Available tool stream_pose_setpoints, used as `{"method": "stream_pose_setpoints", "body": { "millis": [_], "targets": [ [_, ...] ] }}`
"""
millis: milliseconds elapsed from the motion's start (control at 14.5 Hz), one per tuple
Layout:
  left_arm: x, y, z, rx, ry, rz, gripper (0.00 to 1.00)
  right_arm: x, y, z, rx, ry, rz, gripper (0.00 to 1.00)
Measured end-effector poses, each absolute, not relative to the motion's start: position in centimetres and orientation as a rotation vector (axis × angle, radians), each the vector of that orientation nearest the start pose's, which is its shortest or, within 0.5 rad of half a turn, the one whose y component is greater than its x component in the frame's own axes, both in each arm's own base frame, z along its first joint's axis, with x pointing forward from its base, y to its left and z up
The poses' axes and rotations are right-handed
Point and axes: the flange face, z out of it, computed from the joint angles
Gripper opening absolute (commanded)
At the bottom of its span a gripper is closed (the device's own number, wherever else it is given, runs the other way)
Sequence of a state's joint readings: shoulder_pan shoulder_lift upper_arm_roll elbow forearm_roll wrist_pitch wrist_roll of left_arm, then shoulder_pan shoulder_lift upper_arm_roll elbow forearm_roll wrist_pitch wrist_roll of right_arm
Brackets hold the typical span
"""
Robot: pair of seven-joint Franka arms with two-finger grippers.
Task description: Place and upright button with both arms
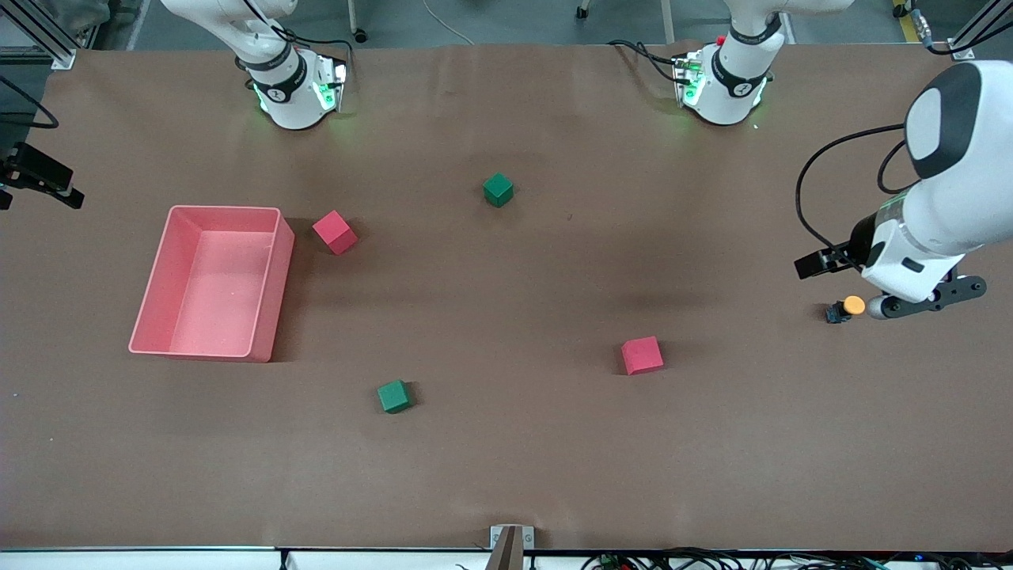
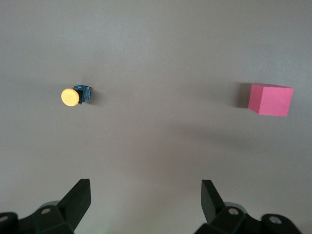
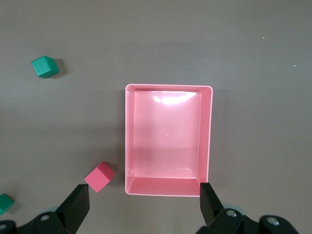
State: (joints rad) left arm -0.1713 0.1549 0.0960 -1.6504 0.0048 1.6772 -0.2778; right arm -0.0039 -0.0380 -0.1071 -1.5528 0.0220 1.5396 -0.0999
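Observation:
The button [image 1: 847,307] lies on its side on the brown table near the left arm's end, orange cap beside its dark body. It also shows in the left wrist view [image 2: 75,95]. The left arm's wrist [image 1: 910,269] hangs over the table right beside the button. My left gripper [image 2: 145,194] is open and empty, high above bare table, with the button off to one side of it. My right gripper [image 3: 144,197] is open and empty, high over the table at a short wall of the pink bin [image 3: 168,87]; its fingers show at the left edge of the front view.
The pink bin [image 1: 273,285] stands toward the right arm's end. A red cube [image 1: 335,232] lies beside its corner. A green cube [image 1: 498,190] lies mid-table, another green cube [image 1: 393,396] and a red cube [image 1: 642,355] nearer the front camera.

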Motion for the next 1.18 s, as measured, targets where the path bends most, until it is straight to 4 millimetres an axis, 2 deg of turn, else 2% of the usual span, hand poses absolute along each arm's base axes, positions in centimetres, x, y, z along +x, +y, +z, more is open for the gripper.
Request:
{"method": "stream_pose_setpoints", "body": {
  "millis": [346,553,830,1176],
  "targets": [
    [57.9,-4.1,53.7,-3.113,-0.088,0.225,1.00,53.7,-5.9,65.1,-3.118,0.016,-0.042,1.00],
    [57.8,-4.8,56.0,-3.122,-0.065,0.180,1.00,53.7,-5.9,65.1,-3.118,0.016,-0.042,1.00],
    [57.1,-5.6,57.9,-3.124,-0.038,0.187,1.00,53.7,-5.8,65.1,-3.118,0.013,-0.042,1.00],
    [56.0,-4.3,59.8,-3.139,-0.025,0.155,1.00,53.7,-5.7,65.1,-3.118,0.012,-0.041,1.00]
  ]
}}
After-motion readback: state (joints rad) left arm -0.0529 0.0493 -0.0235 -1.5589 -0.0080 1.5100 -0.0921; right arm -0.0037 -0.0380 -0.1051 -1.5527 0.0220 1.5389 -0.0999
